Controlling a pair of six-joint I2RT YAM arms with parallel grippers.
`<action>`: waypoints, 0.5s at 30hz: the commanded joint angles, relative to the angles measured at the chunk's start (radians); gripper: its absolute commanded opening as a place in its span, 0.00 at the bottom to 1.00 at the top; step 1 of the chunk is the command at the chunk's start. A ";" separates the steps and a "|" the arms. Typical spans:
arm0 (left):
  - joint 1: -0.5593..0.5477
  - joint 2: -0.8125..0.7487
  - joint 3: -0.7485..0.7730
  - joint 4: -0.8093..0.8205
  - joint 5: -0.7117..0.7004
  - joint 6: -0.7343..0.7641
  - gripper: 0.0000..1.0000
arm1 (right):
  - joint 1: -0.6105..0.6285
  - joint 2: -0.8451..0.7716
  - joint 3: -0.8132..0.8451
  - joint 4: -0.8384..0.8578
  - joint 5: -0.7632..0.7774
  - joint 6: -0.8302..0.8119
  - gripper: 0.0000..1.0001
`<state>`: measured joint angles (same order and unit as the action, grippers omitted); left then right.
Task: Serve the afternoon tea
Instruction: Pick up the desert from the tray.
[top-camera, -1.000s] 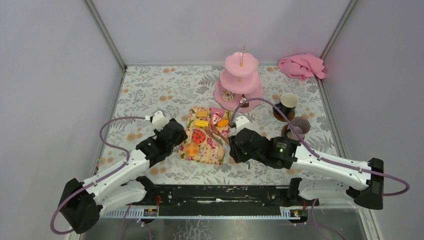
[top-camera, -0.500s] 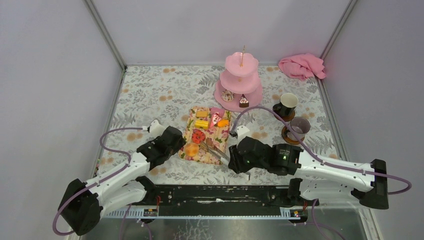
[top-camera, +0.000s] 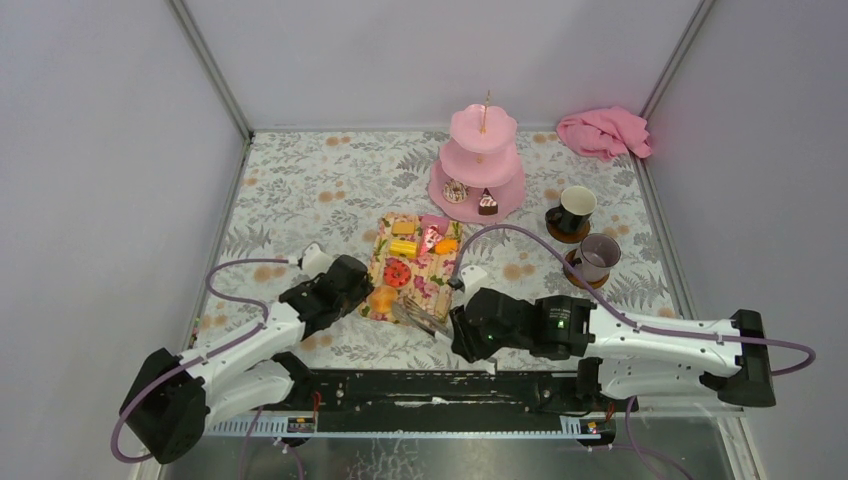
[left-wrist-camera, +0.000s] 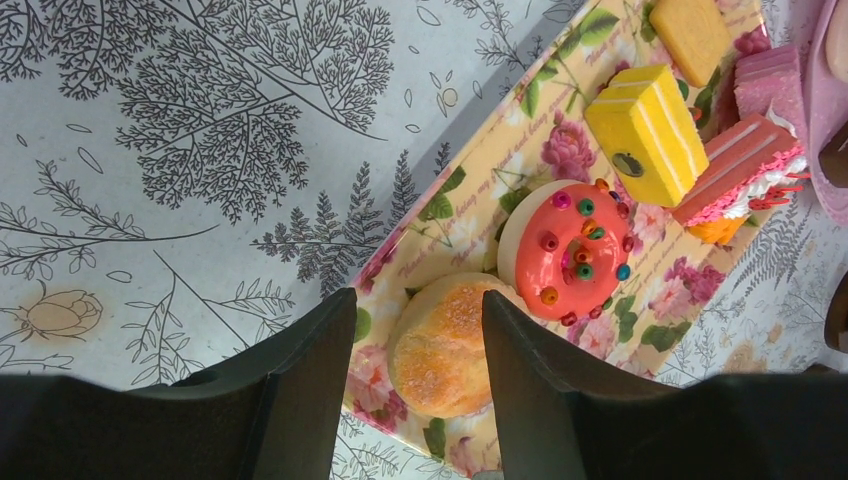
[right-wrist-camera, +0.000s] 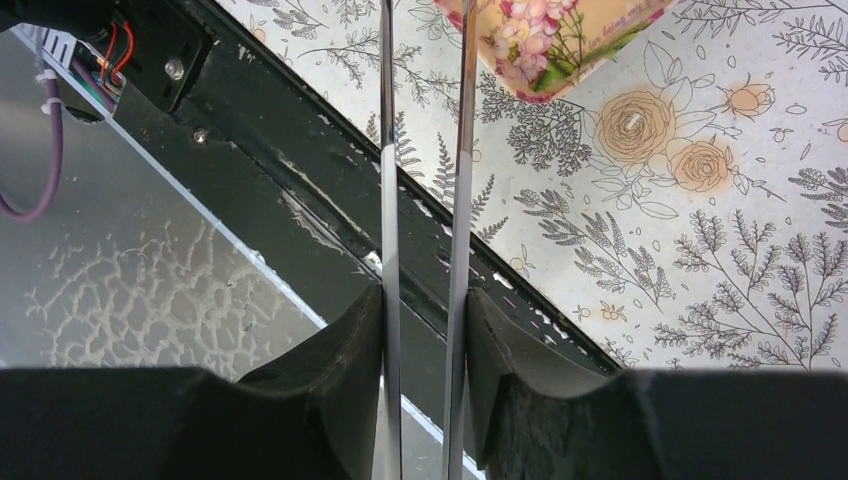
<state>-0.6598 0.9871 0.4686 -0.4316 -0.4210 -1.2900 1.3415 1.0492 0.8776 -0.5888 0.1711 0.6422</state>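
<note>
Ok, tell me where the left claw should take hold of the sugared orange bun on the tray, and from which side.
Grip the orange bun across its round sides, low on the dome. Come straight down: it lies flat in the tray corner and the open left claw hangs astride it. The red cake crowds one side, so keep the fingers off that flank.

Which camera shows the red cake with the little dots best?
The left wrist camera. The red cake is large and close there, dots and all. The top camera shows it only as a small red spot on the floral tray. The right wrist camera does not show it.
</note>
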 joint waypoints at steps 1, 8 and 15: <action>0.008 0.019 -0.012 0.048 -0.007 -0.031 0.56 | 0.010 0.011 0.011 0.051 0.024 -0.001 0.38; 0.008 0.049 -0.010 0.072 -0.006 -0.031 0.56 | 0.010 0.051 0.008 0.070 0.031 -0.011 0.39; 0.008 0.073 -0.008 0.083 -0.006 -0.026 0.56 | 0.010 0.078 0.023 0.070 0.034 -0.025 0.41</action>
<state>-0.6598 1.0515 0.4667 -0.3943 -0.4171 -1.3003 1.3430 1.1301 0.8776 -0.5655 0.1745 0.6327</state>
